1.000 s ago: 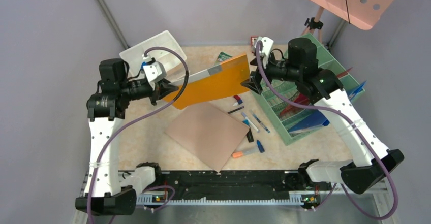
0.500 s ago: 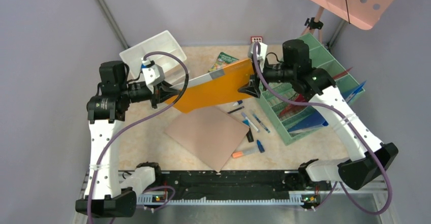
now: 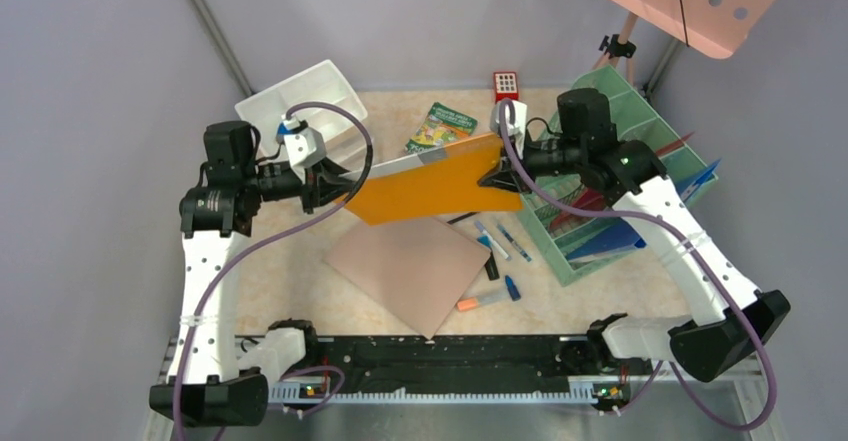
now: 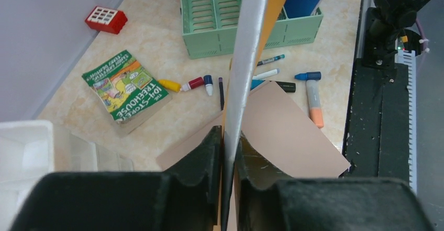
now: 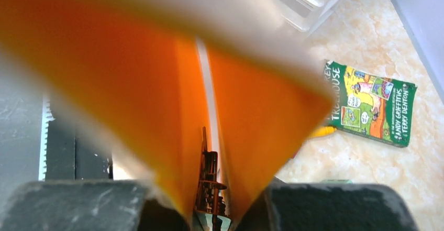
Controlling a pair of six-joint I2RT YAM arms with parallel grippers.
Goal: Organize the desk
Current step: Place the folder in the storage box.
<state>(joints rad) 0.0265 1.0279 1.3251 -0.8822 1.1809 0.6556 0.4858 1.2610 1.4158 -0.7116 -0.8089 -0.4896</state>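
An orange folder [image 3: 440, 181] with a grey spine hangs in the air over the beige marbled desk [image 3: 290, 271], held at both ends. My left gripper [image 3: 340, 183] is starting to open at its left edge; in the left wrist view the fingers [image 4: 204, 157] are still around the thin grey edge [image 4: 246, 58] at the left gripper [image 4: 226, 147]. My right gripper [image 3: 497, 176] is at the folder's right end. In the right wrist view both orange covers [image 5: 262, 110] sit squeezed between the jaws of the right gripper [image 5: 214, 199], with a metal clip showing between them.
On the desk lie a tan sheet [image 3: 410, 266], several markers [image 3: 500, 241], an orange marker [image 3: 480, 301], a green book [image 3: 440, 126] and a red block [image 3: 505, 84]. A white tray [image 3: 300, 96] stands back left, a green file rack [image 3: 548, 251] right, a black rail [image 3: 450, 351] in front.
My right gripper closed in on the folder's right end and shut on it. The folder's right end dropped slightly. The left gripper began to loosen its hold.
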